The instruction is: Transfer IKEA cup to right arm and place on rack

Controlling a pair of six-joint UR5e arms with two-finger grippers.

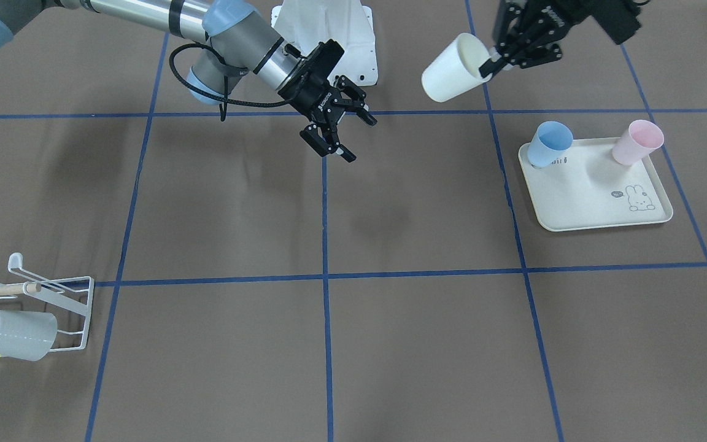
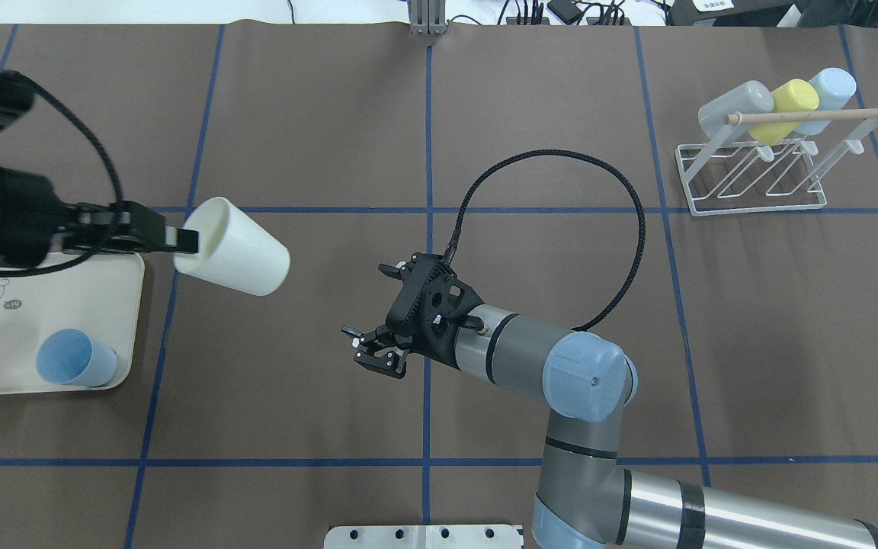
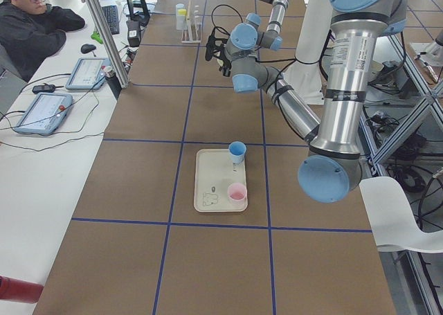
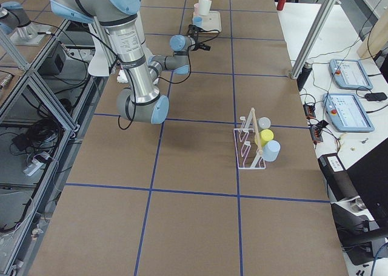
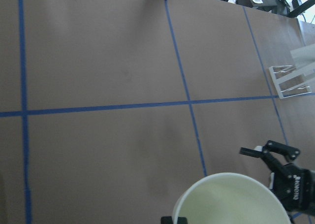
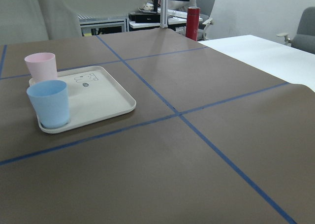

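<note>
My left gripper (image 1: 490, 66) is shut on the rim of a cream-white IKEA cup (image 1: 453, 77), holding it tilted in the air beside the tray; it shows the same way in the overhead view (image 2: 235, 246). The cup's open mouth fills the bottom of the left wrist view (image 5: 231, 199). My right gripper (image 1: 358, 136) is open and empty over the table's middle, a gap away from the cup; the overhead view (image 2: 370, 316) shows it pointing toward the cup. The white wire rack (image 2: 751, 183) with a wooden rod stands far off on my right side.
The rack carries a grey cup (image 2: 732, 107), a yellow cup (image 2: 789, 103) and a light-blue cup (image 2: 831, 88). A cream rabbit-print tray (image 1: 593, 202) holds a blue cup (image 1: 548, 143) and a pink cup (image 1: 636, 141). Blue tape lines cross the brown table.
</note>
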